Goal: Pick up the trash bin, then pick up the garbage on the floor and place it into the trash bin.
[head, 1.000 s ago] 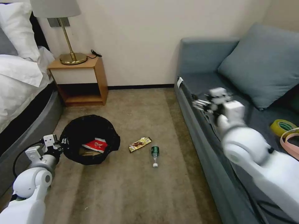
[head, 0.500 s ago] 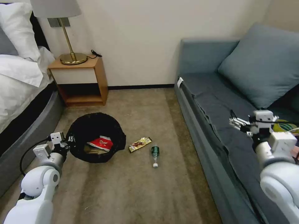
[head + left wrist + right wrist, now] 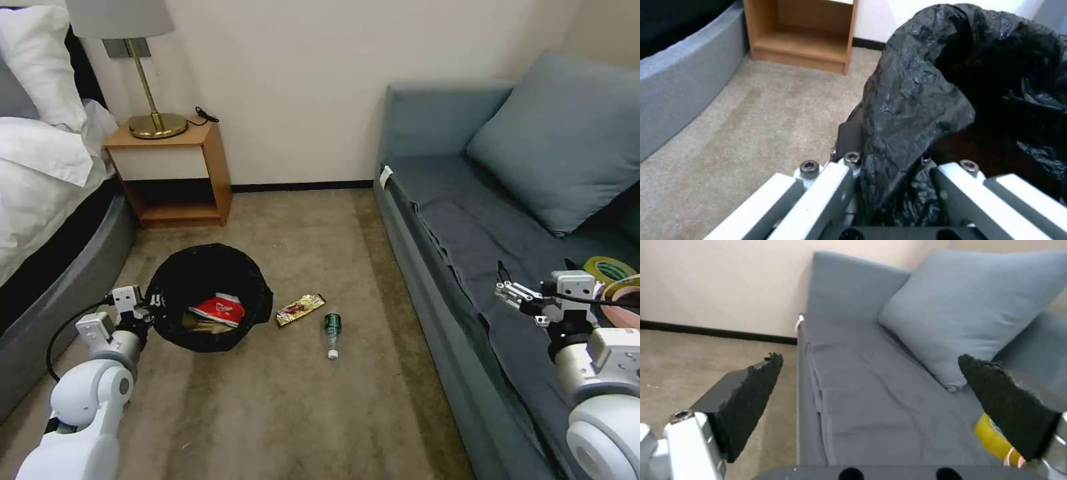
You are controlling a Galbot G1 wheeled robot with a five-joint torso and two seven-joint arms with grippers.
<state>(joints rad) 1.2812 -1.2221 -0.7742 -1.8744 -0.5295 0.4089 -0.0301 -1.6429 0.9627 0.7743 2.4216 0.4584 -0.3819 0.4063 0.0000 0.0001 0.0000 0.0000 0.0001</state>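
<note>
Two litter pieces, snack wrapper (image 3: pixel 301 309) and bottle (image 3: pixel 331 332), lie mid-frame right of the trash bin (image 3: pixel 208 293). Left gripper (image 3: pixel 148 305) pinches its liner, closely seen from the left wrist; right gripper (image 3: pixel 512 287) hangs spread over the sofa (image 3: pixel 453 200), lower right.

Your head camera looks forward and down from high up across the tan carpet floor (image 3: pixel 280 413), taking in the wooden nightstand (image 3: pixel 175 170) and the grey-blue fabric sofa (image 3: pixel 467 220). Your left wrist camera sits right against the glossy black bin bag (image 3: pixel 925 100), facing that nightstand (image 3: pixel 802 33). Your right wrist camera looks between its pincer's black pads (image 3: pixel 753 400) along the same sofa (image 3: pixel 862 393).
</note>
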